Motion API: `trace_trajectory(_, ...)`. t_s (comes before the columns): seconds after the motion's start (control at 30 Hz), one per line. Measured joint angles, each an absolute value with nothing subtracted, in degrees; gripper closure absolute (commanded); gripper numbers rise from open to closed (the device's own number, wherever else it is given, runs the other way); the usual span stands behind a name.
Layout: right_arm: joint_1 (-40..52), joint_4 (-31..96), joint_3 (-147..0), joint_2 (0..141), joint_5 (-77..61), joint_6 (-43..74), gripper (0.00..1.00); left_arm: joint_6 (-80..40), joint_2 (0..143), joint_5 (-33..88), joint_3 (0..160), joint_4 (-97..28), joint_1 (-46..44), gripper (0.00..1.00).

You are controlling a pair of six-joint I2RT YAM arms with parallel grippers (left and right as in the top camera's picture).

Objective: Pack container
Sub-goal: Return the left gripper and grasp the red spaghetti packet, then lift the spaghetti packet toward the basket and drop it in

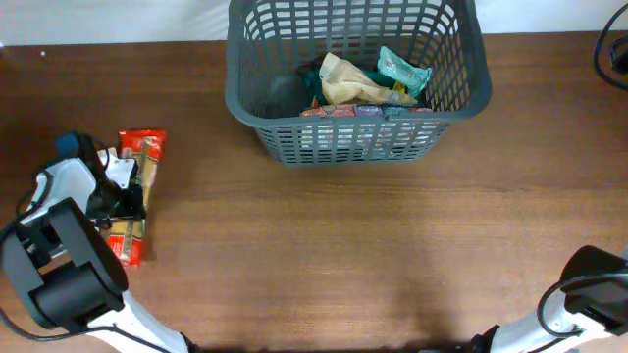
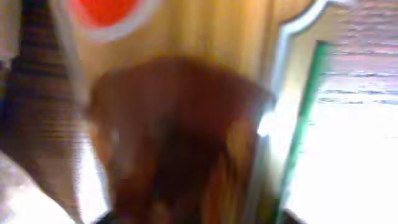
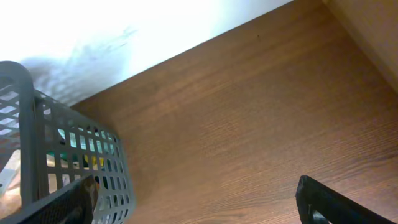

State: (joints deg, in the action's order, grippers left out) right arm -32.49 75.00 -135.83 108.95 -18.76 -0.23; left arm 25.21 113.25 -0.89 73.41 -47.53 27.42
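The container, a large dark grey lattice basket, stands at the back middle of the table. It holds several snack packets, among them a cream one and a teal one. A red and yellow packet lies flat on the table at the far left. My left gripper is down on this packet. The left wrist view shows the packet, very close and blurred, and the jaws are hidden. My right gripper is open and empty above bare table, with the container's corner to its left.
The right arm's base is at the front right corner. A black cable lies at the back right edge. A white surface runs behind the table's far edge.
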Motion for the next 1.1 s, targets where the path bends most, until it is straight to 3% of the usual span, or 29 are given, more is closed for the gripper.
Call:
trace_trajectory(0.17,-32.49,74.98,-135.83,108.95,-18.76,-0.23,0.01,24.18,113.27,1.04,77.32,-50.59,27.27,0.98)
trace_trajectory(0.37,-32.49,74.98,-135.83,108.95,-18.76,-0.25,0.01,23.51,117.89,6.13,90.67,-63.79,23.75,0.98)
trace_trajectory(0.57,-32.49,74.96,-135.83,108.95,-18.94,-0.25,0.01,23.29,118.63,9.52,117.97,-77.19,18.31,0.98)
trace_trajectory(0.8,-32.49,74.94,-135.83,108.95,-18.98,-0.23,0.01,24.88,118.54,10.24,146.54,-83.81,12.43,0.98)
trace_trajectory(0.97,-32.49,75.00,-135.83,108.95,-18.98,-0.25,0.01,38.81,118.39,10.57,161.32,-83.77,2.31,0.98)
trace_trajectory(1.1,-32.49,74.98,-135.83,108.95,-18.98,-0.25,0.01,51.33,118.28,11.99,163.89,-80.16,-8.43,0.98)
